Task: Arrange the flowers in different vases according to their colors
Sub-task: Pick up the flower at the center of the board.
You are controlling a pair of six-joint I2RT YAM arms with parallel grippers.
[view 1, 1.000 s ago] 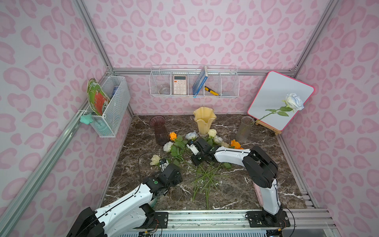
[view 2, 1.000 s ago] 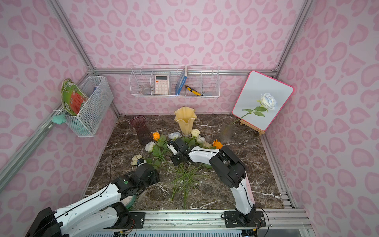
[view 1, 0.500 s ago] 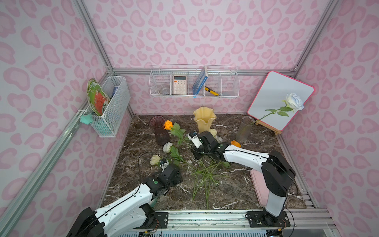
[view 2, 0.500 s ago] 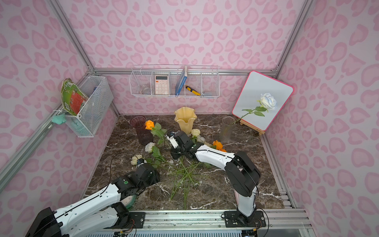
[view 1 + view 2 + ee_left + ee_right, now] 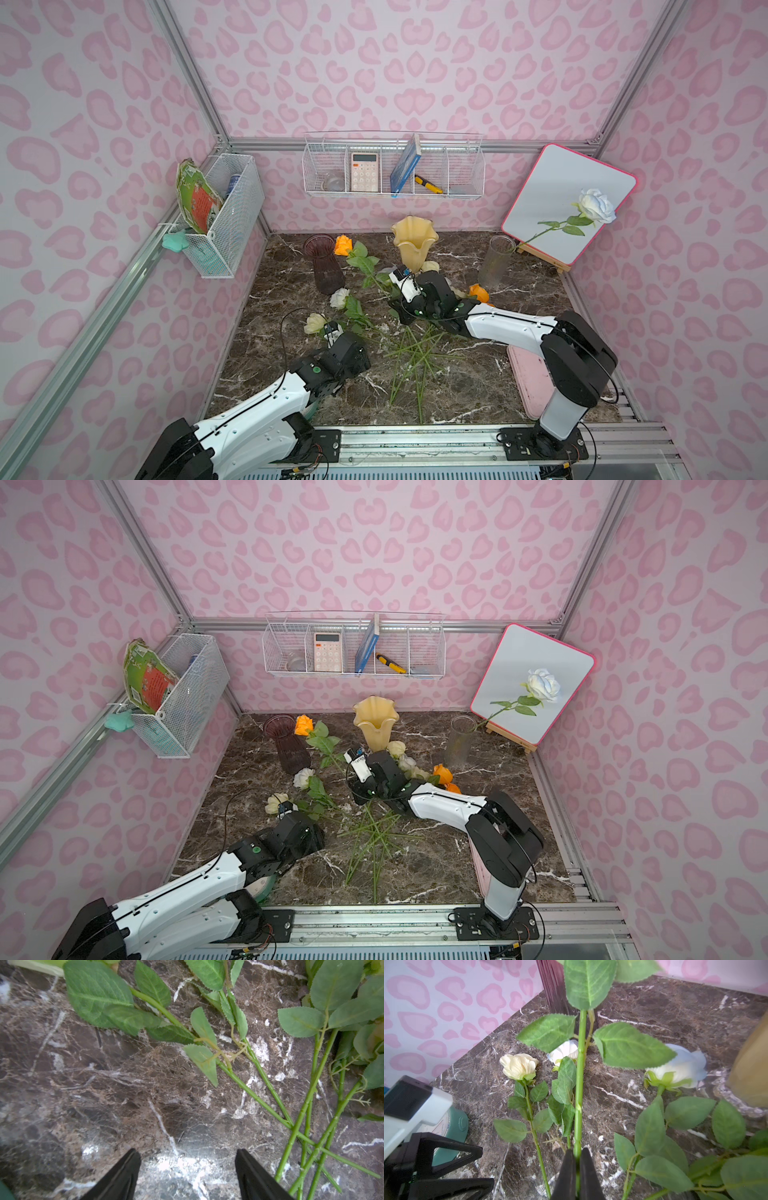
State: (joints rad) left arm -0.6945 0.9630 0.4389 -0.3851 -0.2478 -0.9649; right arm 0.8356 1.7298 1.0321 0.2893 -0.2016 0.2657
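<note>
Right claw: the right claw (image 5: 577, 1169) is closed tight on the green stem of the orange rose (image 5: 343, 245), lifted clear of the counter (image 5: 457, 386); the stem runs up between the two black fingers (image 5: 566, 1176) in the right wrist view.
Orange rose: its head sits in the air just beside the rim of the purple vase (image 5: 326, 266); whether it touches the rim cannot be told. Leaves hang along the slanted stem.
Left claw: the left claw (image 5: 187, 1176) stands wide open over bare marble, holding nothing; stems lie just beside it, apart from it.
Yellow vase: the yellow vase (image 5: 414, 241) stands upright at the back middle, holding no flowers.
Clear vase: the clear vase (image 5: 494, 266) stands upright to the right, with one pale blue-white rose (image 5: 596, 205) leaning out in front of the whiteboard (image 5: 552, 187).
Flowers on the counter: a cream rose (image 5: 519, 1066) and a white rose (image 5: 566, 1050) lie side by side near the left arm; another orange rose (image 5: 478, 293) lies behind the right arm; crossed stems (image 5: 411, 353) spread mid-counter.
</note>
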